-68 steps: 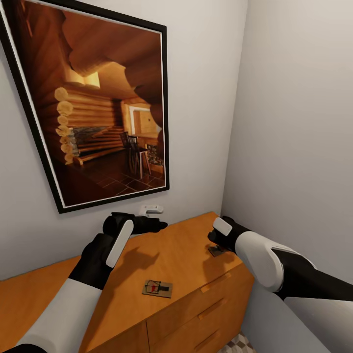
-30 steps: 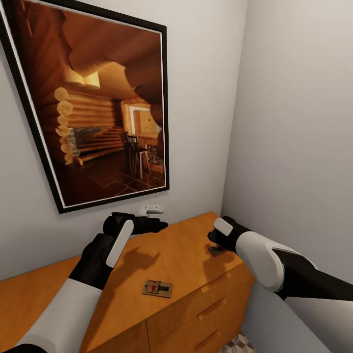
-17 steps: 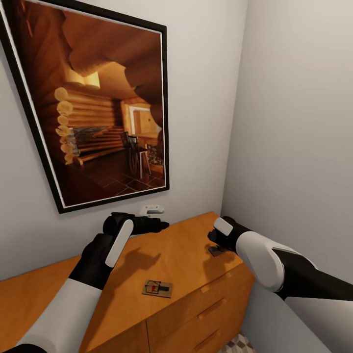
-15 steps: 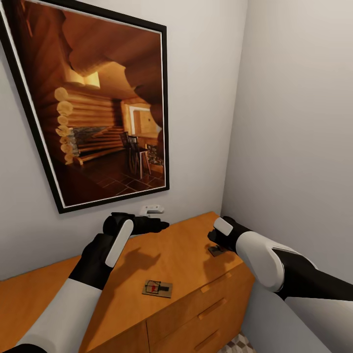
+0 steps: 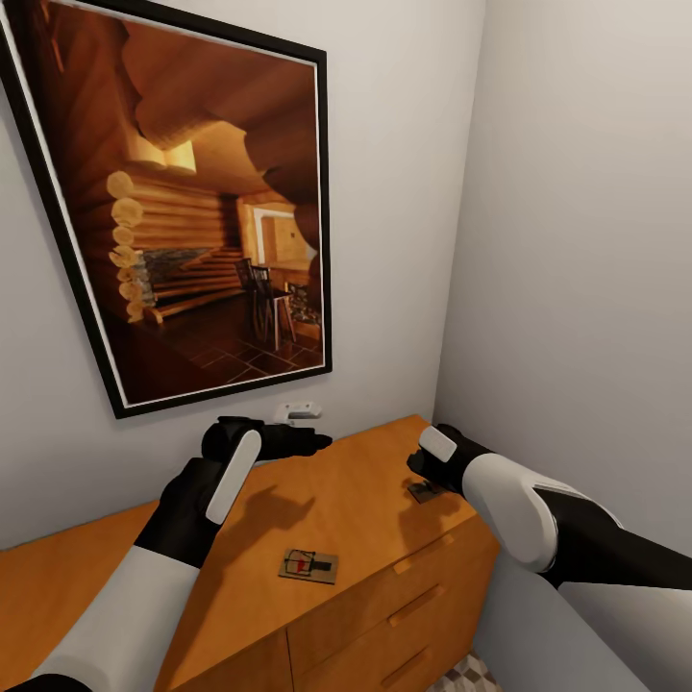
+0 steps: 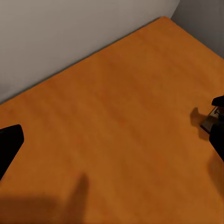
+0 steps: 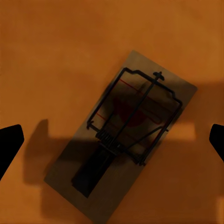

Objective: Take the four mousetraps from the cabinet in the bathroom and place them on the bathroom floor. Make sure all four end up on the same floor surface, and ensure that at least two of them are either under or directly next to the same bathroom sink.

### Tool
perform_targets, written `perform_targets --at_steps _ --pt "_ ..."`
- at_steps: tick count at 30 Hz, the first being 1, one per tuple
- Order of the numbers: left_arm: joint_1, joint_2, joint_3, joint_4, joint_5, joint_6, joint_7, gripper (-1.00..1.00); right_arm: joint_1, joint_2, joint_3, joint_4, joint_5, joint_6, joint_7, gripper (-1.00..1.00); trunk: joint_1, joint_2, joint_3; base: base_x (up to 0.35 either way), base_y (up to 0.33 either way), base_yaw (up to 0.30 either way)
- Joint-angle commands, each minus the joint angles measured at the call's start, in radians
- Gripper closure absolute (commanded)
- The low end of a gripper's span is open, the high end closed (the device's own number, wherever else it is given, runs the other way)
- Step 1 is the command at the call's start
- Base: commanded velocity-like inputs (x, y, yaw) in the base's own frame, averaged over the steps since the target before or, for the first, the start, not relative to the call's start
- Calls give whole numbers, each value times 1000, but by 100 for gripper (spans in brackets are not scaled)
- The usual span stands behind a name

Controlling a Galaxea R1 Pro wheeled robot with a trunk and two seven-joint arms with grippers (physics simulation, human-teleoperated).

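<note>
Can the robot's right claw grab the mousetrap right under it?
Probably yes. The right claw hangs open just above that mousetrap, which lies flat on the cabinet top between the fingertips, and nothing covers it.

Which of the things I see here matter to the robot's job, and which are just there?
Part of the job:
- flat tan wooden mousetrap under the right gripper
- second tan mousetrap near the front edge
- orange-brown wooden cabinet

Just there:
- black-framed log-cabin picture
- small white wall fitting
</note>
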Motion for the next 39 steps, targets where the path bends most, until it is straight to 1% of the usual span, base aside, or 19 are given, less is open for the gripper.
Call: perform_targets --at_steps 1,4,13,26,36,39 --pt "-1 0 0 -1 7 4 7 -100 -1 0 -7 0 5 4 -4 -100 0 -1 -1 0 0 0" --pt "-1 0 0 -1 7 4 7 -100 -1 0 -7 0 5 4 -4 -100 0 -1 -1 0 0 0" --pt "-1 -1 0 -1 8 4 7 -100 -1 0 -7 0 5 5 -4 -100 35 -64 -30 0 0 0" --pt "-1 -1 0 -1 8 4 7 -100 -1 0 -6 0 5 6 -3 -100 35 -64 -30 0 0 0" --pt "-1 -1 0 0 9 4 7 -100 -1 1 -6 0 5 6 -3 -100 73 -134 -61 0 0 0" --pt "-1 -1 0 0 9 4 7 -100 -1 2 -7 0 5 5 -4 -100 73 -134 -61 0 0 0"
